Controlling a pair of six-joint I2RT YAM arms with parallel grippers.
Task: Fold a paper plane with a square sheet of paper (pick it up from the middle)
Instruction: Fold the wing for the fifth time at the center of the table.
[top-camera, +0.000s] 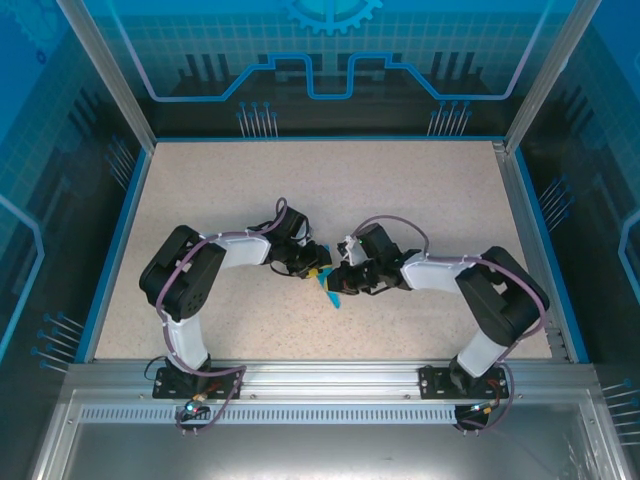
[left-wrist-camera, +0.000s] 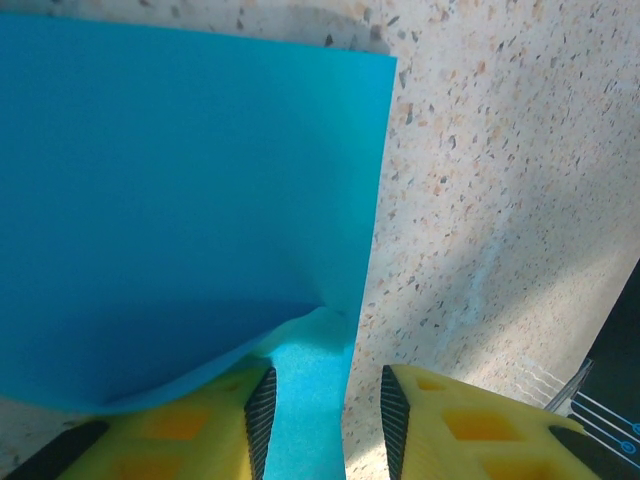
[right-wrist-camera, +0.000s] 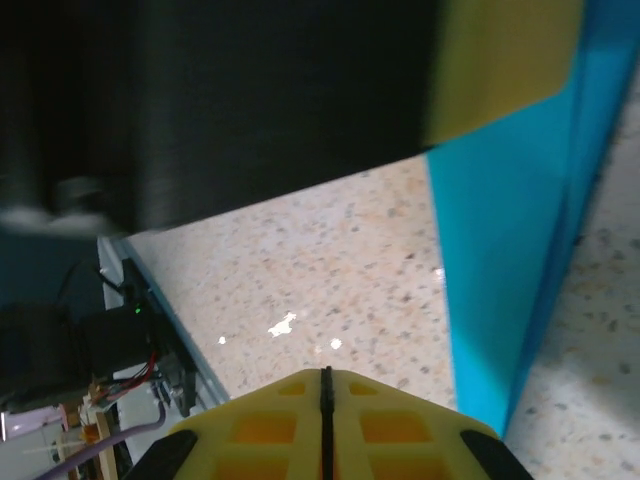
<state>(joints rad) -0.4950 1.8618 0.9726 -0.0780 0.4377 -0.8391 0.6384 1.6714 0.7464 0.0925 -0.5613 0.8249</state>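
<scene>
Beige speckled surface (top-camera: 200, 180) carries the whole scene, fenced by a blue rim and clear walls. Both arms reach in from the near edge, the left arm (top-camera: 190, 270) and the right arm (top-camera: 500, 290) bending toward each other so their wrists meet near the middle, probably so each can work one side of the same crease. Between them lies the cyan sheet of paper (left-wrist-camera: 180, 200), which from above looks like a small folded piece under the wrists. Seen from the left wrist, it spreads flat on the surface, one corner curling up over the tool's near finger. The left tool (left-wrist-camera: 325, 425) has its yellow fingers (left-wrist-camera: 450, 425) apart, straddling the paper's edge without pinching it, a stance that suits sliding under or lining up a fold. The right tool (right-wrist-camera: 325, 420) has its pads pressed together with nothing visible between them, just beside a raised fold of the paper, likely as a blunt presser. The plane looks far from finished.
</scene>
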